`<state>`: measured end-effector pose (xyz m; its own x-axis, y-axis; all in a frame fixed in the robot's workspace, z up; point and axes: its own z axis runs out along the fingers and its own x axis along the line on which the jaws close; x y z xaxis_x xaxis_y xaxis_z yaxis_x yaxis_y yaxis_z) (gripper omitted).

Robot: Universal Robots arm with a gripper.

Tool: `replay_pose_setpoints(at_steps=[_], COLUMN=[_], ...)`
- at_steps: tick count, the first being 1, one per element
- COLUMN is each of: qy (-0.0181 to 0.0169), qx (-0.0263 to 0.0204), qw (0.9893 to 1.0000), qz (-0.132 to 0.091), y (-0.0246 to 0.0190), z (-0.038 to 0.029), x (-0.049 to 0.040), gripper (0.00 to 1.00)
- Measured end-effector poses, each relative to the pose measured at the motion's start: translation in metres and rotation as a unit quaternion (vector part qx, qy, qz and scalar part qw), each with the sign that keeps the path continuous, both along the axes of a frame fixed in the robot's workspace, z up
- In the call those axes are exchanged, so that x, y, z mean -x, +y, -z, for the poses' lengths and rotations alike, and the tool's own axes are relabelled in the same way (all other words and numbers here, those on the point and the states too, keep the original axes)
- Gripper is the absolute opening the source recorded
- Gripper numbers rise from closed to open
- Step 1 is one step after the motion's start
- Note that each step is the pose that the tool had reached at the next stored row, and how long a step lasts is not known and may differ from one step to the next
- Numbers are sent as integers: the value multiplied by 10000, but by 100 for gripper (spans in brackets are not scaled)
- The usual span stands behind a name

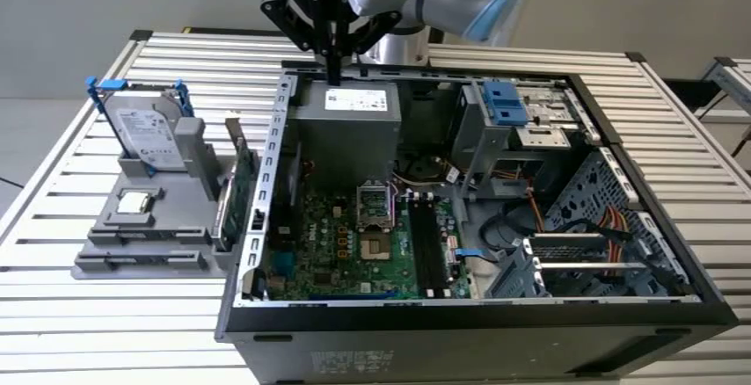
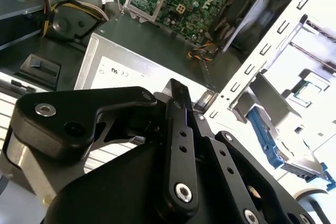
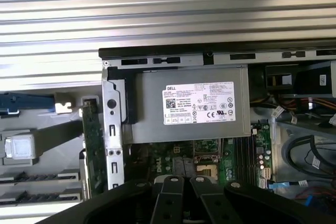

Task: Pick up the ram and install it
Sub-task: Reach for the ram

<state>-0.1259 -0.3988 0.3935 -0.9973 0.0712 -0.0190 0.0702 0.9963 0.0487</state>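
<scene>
Gripper [image 1: 334, 73] hung empty, fingers pressed together, over the case's rear edge by the power supply [image 1: 346, 114]. What looked like the ram [image 1: 245, 193] sat in the long, low slots at the front of the grey holder [image 1: 141, 249] on the counter [image 1: 70, 315], outside the case wall [image 1: 278, 139]. A good grasp likely needed opened fingers and a straight descent onto its top edge, clear of the neighbouring card [image 1: 224, 183].

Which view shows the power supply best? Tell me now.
The first wrist view: the power supply faces the camera, label whole. The exterior view shows it from above, at an angle; the second wrist view shows it slanted, partly hidden.
</scene>
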Motion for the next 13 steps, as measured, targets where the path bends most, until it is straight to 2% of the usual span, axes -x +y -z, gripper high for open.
replay_pose_setpoints(at_steps=[13], qy=[0], qx=[0], qw=[10000], qz=[0], y=[0], z=[0], x=[149], gripper=[0])
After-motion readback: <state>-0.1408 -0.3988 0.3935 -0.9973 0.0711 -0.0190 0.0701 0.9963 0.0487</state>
